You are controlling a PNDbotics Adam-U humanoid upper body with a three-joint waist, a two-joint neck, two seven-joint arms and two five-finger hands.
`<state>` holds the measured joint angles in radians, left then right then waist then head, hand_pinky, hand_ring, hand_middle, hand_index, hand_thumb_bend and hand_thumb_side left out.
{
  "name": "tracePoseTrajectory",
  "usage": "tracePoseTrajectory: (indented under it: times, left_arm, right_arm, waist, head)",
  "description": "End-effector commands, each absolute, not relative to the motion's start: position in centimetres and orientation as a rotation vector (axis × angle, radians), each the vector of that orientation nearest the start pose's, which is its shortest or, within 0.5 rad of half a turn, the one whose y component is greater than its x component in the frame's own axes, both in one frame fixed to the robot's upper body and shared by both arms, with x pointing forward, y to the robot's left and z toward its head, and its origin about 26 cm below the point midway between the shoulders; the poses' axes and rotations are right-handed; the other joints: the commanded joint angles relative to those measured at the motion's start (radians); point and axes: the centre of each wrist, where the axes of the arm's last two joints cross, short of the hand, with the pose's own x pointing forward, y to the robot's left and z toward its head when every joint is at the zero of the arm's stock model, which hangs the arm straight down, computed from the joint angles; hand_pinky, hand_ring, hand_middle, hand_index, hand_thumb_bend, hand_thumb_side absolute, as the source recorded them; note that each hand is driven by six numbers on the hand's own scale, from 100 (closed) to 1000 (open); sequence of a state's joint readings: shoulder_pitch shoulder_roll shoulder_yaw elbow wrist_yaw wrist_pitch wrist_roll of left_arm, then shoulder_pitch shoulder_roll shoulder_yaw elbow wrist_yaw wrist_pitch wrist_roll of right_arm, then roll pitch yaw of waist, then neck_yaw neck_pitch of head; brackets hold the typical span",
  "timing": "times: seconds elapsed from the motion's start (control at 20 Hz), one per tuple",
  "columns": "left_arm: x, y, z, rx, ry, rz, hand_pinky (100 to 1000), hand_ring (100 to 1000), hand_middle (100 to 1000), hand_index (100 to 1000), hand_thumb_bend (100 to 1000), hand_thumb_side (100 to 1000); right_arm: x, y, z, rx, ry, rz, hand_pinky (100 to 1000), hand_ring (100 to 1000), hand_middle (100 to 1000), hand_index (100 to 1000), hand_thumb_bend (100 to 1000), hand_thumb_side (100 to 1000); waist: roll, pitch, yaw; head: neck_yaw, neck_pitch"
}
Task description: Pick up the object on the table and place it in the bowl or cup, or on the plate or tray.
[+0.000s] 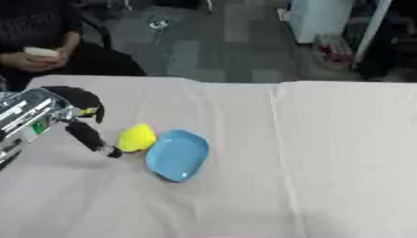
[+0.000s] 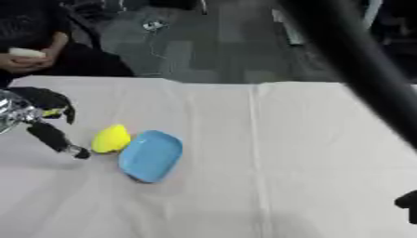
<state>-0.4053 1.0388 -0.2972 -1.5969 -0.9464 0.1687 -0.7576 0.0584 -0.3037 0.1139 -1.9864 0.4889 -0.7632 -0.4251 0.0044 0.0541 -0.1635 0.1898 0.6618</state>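
A yellow, lemon-shaped object lies on the cloth-covered table, touching the left rim of a shallow blue oval plate. My left hand comes in from the left edge on a silver forearm. It is open and holds nothing. One black finger reaches down and right, its tip just left of the yellow object. Whether the tip touches it I cannot tell. Only a small black piece of my right hand shows at the right edge of the right eye view.
A pale cloth covers the table, with a crease running front to back right of the plate. The far table edge borders grey floor. A dark blurred bar, probably my right arm, crosses the right eye view.
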Motion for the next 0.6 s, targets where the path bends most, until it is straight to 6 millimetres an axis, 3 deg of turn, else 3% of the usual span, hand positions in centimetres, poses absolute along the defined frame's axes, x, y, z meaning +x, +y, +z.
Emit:
tracePoseTrajectory:
  times: [0.05, 0.6]
  left_arm:
    - [34.1, 37.9, 21.6, 1.169, -0.559, -1.660, 795, 830, 806, 797, 615, 832]
    - [34.4, 38.4, 21.4, 1.186, -0.565, -1.648, 794, 829, 806, 797, 612, 828]
  right_arm:
    - [25.2, -26.9, 10.3, 0.497, 3.353, -0.544, 156, 411, 454, 166, 100, 966]
    - [25.9, -27.5, 11.7, 0.435, 3.347, -0.538, 154, 410, 456, 166, 100, 968]
  waist:
    - [0.006, -0.005, -0.007]
    - [0.014, 0.010, -0.038]
  head:
    - [0.001, -0.013]
    - [0.000, -0.015]
